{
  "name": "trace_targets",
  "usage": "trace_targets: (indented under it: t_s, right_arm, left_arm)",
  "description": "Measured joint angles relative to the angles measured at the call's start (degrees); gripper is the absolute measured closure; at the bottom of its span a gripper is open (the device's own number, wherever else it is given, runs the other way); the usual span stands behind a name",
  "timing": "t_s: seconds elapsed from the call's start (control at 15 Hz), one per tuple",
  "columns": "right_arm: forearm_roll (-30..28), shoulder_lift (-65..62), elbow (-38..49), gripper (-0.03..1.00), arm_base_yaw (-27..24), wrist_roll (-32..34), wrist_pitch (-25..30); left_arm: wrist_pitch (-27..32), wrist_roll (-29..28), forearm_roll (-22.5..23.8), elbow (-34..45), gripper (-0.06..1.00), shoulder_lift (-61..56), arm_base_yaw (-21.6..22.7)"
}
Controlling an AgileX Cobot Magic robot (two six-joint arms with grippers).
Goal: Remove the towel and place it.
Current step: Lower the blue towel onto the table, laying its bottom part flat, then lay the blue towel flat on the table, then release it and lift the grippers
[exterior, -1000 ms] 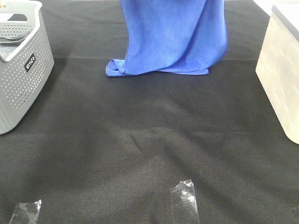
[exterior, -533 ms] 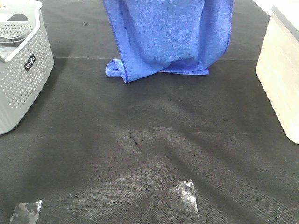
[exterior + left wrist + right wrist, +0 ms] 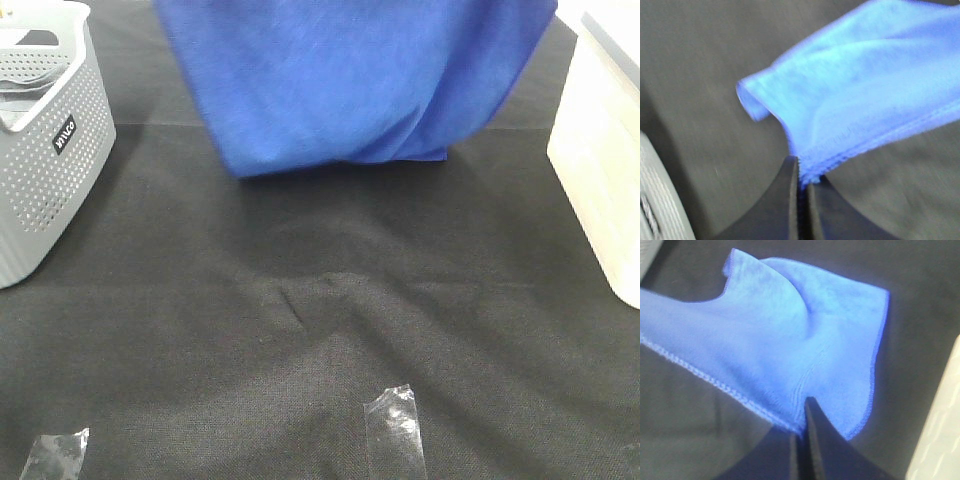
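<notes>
The royal-blue towel (image 3: 350,80) hangs spread wide at the top of the exterior high view, its far edge hidden behind it on the left and still touching the black table cloth near the right. Neither gripper shows in that view. In the left wrist view my left gripper (image 3: 802,175) is shut on the towel's stitched edge (image 3: 855,100). In the right wrist view my right gripper (image 3: 802,420) is shut on the towel's hem (image 3: 790,340) near a corner.
A grey perforated basket (image 3: 45,140) stands at the left edge of the table. A cream-white box (image 3: 600,150) stands at the right edge. Two strips of clear tape (image 3: 395,430) lie on the black cloth near the front.
The towel has been spread much wider to both sides. Its folded lower-left corner is now hidden behind the hanging part.
</notes>
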Motion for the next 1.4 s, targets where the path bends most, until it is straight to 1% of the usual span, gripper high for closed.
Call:
trace_targets:
  t_s: [0.2, 0.4, 0.53, 0.67, 0.73, 0.87, 1.07, 1.2, 1.4]
  right_arm:
    - [3.6, -6.1, 7.7, 0.94, 0.1, 0.0, -0.1]
    - [5.7, -12.0, 16.3, 0.94, 0.2, 0.1, -0.3]
    - [6.8, -16.7, 22.1, 0.94, 0.3, 0.3, -0.3]
    - [6.6, -20.9, 26.6, 0.94, 0.3, 1.0, -0.2]
    - [6.6, -22.9, 28.6, 0.94, 0.3, 1.4, -0.2]
    - [6.9, -26.1, 31.6, 0.94, 0.3, 1.5, -0.2]
    - [7.4, -28.2, 34.6, 0.94, 0.3, 2.1, -0.3]
    - [7.8, -29.7, 35.8, 0.94, 0.3, 2.1, -0.3]
    - [9.2, -34.2, 39.6, 0.94, 0.3, 3.4, -0.3]
  left_arm:
    - [0.0, 0.2, -3.8, 10.7, 0.94, -10.7, 0.0]
    - [-0.2, 0.2, -5.7, 18.7, 0.94, -17.9, -0.2]
    - [-0.3, 0.4, -9.7, 24.6, 0.94, -21.2, -0.2]
    - [-0.2, 2.4, -15.0, 30.0, 0.94, -23.2, -0.2]
    - [-0.2, 2.9, -16.4, 32.0, 0.94, -23.6, -0.2]
    - [-0.3, 3.1, -17.7, 35.1, 0.94, -23.7, -0.2]
    - [-0.9, 3.2, -18.4, 39.1, 0.94, -23.9, -0.6]
    - [-1.0, 3.2, -18.3, 42.5, 0.94, -25.7, -2.0]
    - [-1.4, 0.9, -18.8, 47.8, 0.94, -32.3, -4.8]
